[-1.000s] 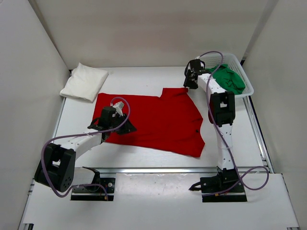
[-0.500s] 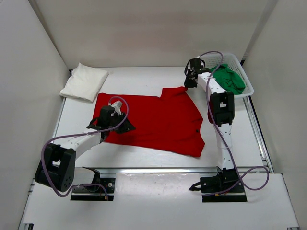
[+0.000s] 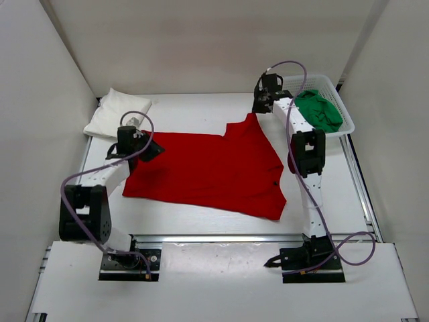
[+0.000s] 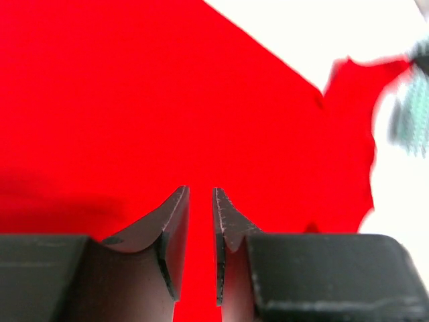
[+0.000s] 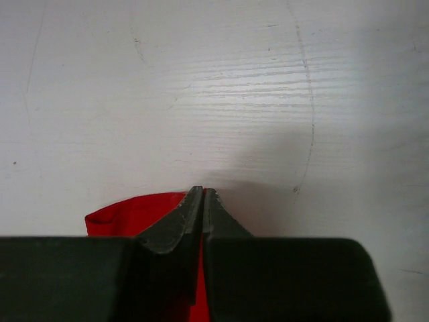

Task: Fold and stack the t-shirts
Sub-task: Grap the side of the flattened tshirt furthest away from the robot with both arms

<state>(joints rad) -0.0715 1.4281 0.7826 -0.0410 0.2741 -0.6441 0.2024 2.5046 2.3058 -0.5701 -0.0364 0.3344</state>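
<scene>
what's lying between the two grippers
The red t-shirt, spread on the table, fills the stretch from the left gripper to the right gripper, which pinches its far corner. The top external view shows it.

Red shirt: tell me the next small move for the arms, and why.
Probably pull the right claw slightly toward the back wall to flatten the red shirt. It pinches the far corner, which is drawn to a point, while the left claw sits at the left edge.
</scene>
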